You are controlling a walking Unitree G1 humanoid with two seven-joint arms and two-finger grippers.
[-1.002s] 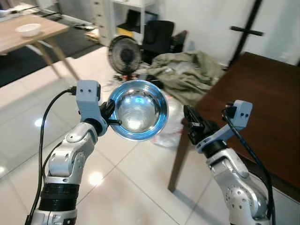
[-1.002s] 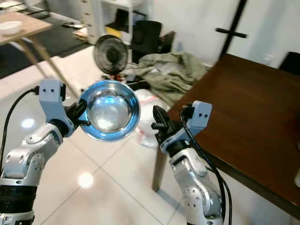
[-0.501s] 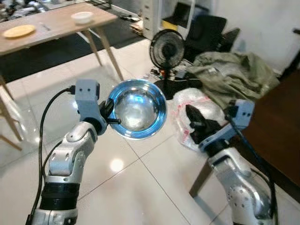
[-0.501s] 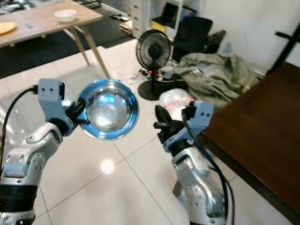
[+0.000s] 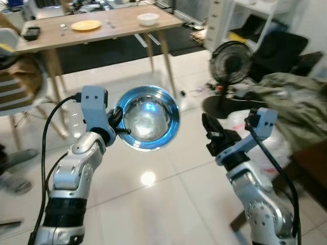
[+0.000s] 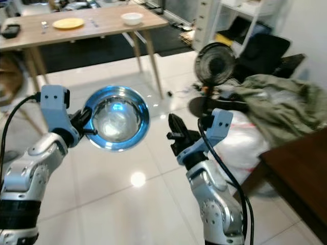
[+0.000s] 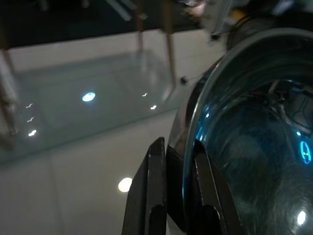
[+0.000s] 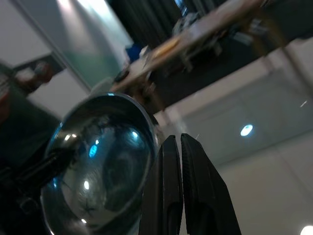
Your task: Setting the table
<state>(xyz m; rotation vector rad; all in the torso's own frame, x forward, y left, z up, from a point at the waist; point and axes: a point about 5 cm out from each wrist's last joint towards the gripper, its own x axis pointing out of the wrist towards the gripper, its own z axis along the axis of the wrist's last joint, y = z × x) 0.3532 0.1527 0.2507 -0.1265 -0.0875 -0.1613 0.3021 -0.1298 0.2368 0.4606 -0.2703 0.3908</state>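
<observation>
While the left gripper (image 5: 118, 127) clamps the rim of the steel bowl (image 5: 147, 118) and holds it up on edge before the camera, the bowl hides the floor behind it. Beside it the right gripper (image 6: 174, 133) hangs empty, fingers (image 8: 171, 196) pressed together. Beyond, a standing fan (image 5: 230, 64) and a heap of green cloth (image 5: 296, 99) sit on the pale tiles; the dark table's corner (image 6: 294, 158) is cut off. Farthest, a wooden table (image 5: 97, 30) carries a yellow plate (image 5: 86, 25) and white bowl (image 5: 147, 19). Since a second ago the view has swung left, bringing that table in.
</observation>
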